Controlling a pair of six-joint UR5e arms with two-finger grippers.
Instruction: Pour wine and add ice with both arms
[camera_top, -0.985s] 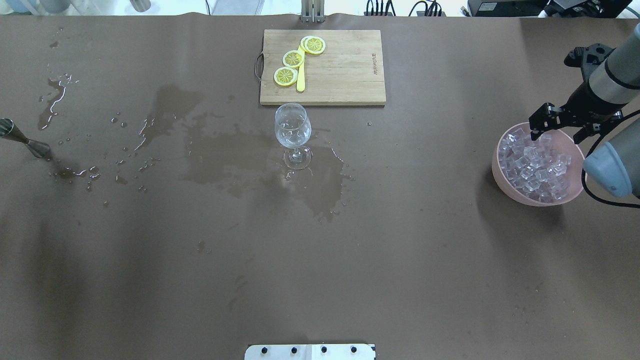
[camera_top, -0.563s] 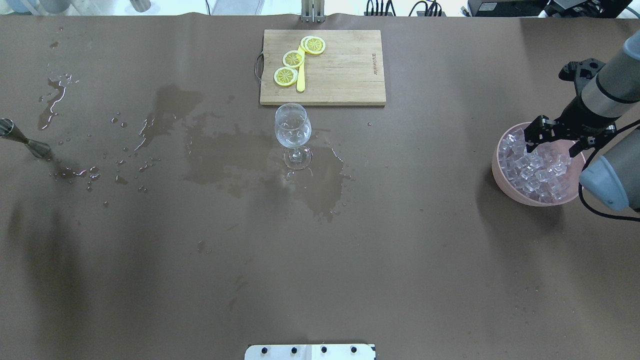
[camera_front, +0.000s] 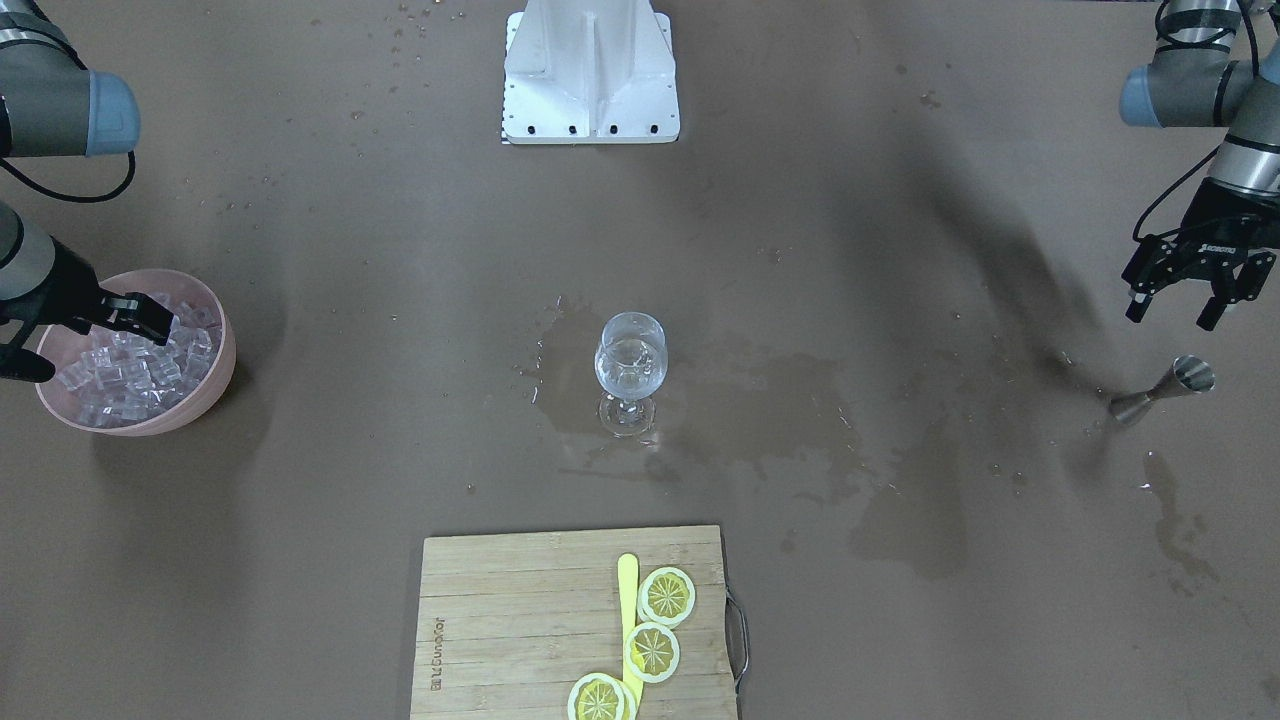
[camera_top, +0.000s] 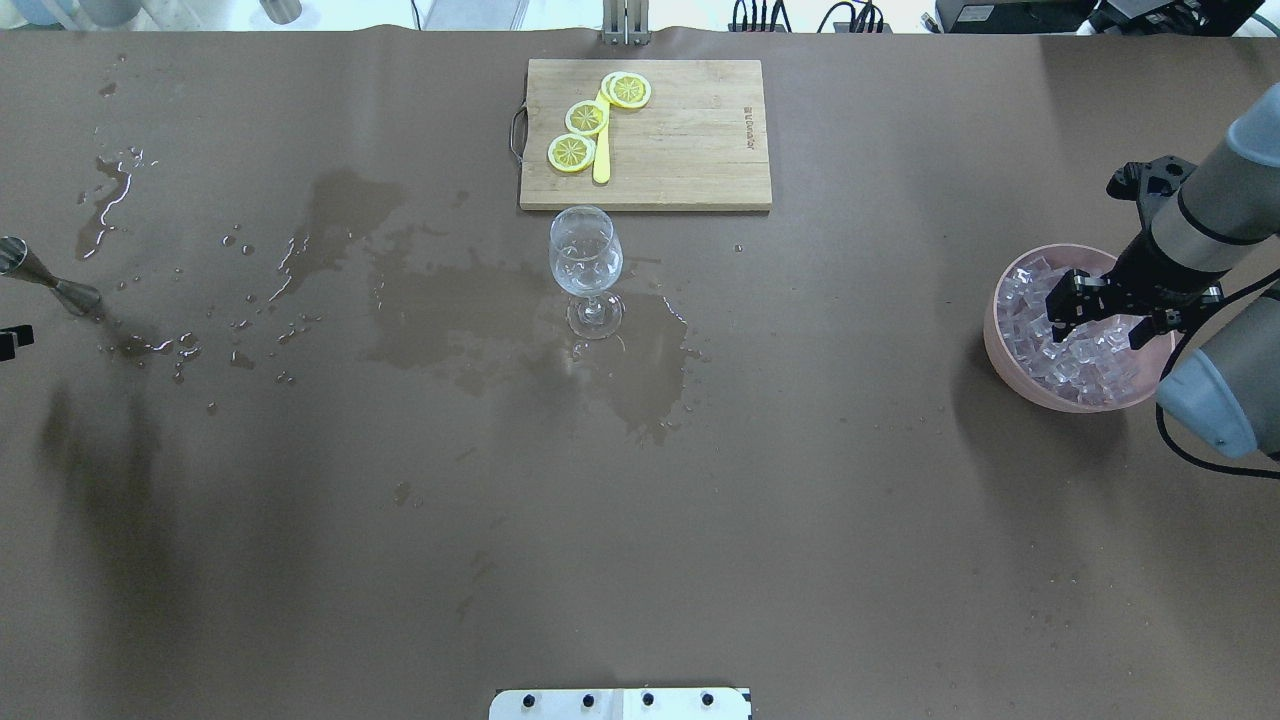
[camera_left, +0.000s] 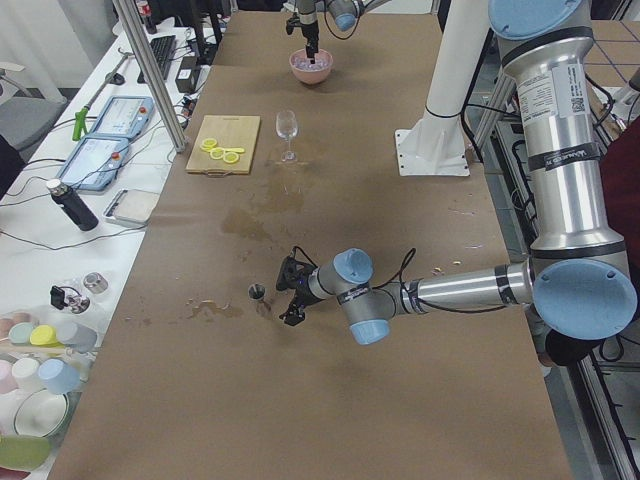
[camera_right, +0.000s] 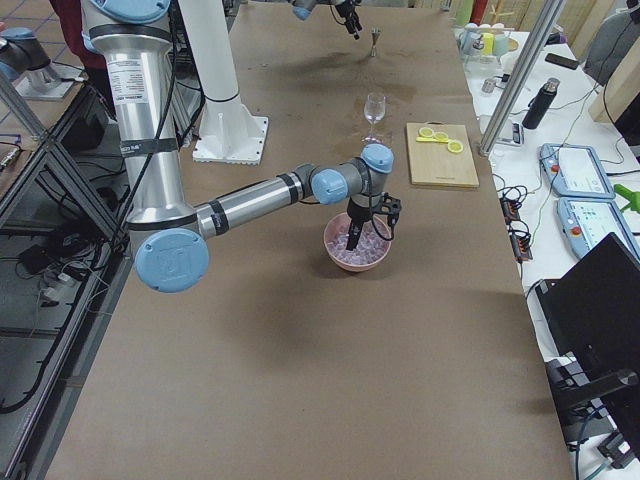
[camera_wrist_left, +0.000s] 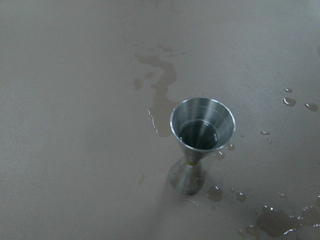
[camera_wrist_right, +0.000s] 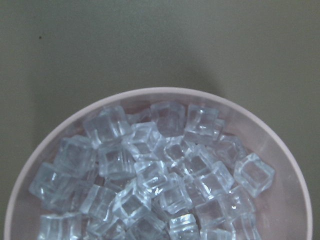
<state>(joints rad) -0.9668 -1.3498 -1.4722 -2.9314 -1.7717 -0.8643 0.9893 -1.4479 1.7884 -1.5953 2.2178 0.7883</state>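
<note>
A wine glass (camera_top: 585, 262) stands mid-table with a little clear wine (camera_front: 628, 375) in its bowl. A pink bowl (camera_top: 992, 345) at the table's right holds many clear ice cubes (camera_top: 1075, 355), which also show in the right wrist view (camera_wrist_right: 150, 170). My right gripper (camera_top: 1100, 318) is open, with its fingers spread low over the ice. My left gripper (camera_front: 1170, 308) is open and empty. It hangs just above and beside a steel jigger (camera_front: 1165, 388). The jigger (camera_wrist_left: 200, 135) stands upright with a little liquid in it.
A wooden cutting board (camera_top: 680, 140) with lemon slices (camera_top: 572, 152) and a yellow knife lies behind the glass. Wet spills (camera_top: 450, 310) spread around the glass and toward the jigger (camera_top: 50, 280). The white mounting base (camera_front: 590, 70) sits at the robot's edge.
My right gripper has moved toward the robot and lower, onto the middle of the ice bowl. A tip of my left gripper has come into view at the overhead view's left edge.
</note>
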